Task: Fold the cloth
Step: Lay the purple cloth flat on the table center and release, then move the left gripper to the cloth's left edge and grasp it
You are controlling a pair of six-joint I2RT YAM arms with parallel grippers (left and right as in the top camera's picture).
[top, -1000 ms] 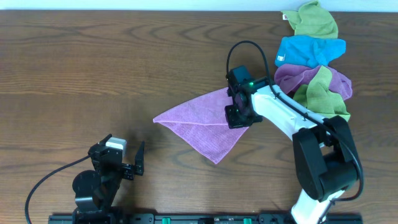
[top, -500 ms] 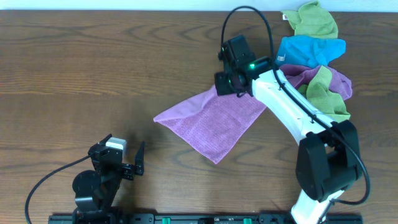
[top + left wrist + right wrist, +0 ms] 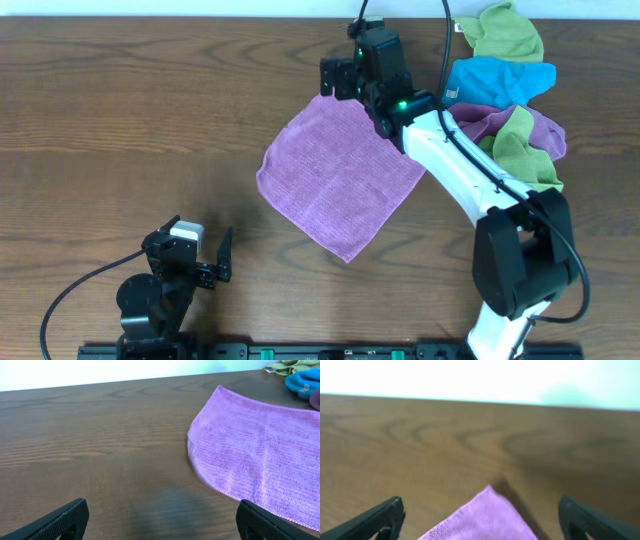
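The lilac cloth [image 3: 340, 180] lies spread flat as a single layer in the middle of the table, set like a diamond. My right gripper [image 3: 338, 80] hovers open high over its far corner. In the right wrist view that corner [image 3: 487, 515] lies on the wood between the spread fingers [image 3: 390, 515], with nothing gripped. My left gripper [image 3: 205, 240] rests open near the front left, well short of the cloth. The left wrist view shows the cloth's near left edge [image 3: 260, 455] ahead and to the right of the left gripper [image 3: 162, 512].
A pile of other cloths sits at the back right: a lime-green one [image 3: 505, 30], a bright blue one [image 3: 498, 80], a second purple one [image 3: 480, 125] and another green one [image 3: 515, 150]. The blue cloth [image 3: 302, 382] also shows in the left wrist view.
My right gripper carried the folded-over corner back and to the left, which opened the triangle into a flat square. It then opened and let go. The left arm has not moved.
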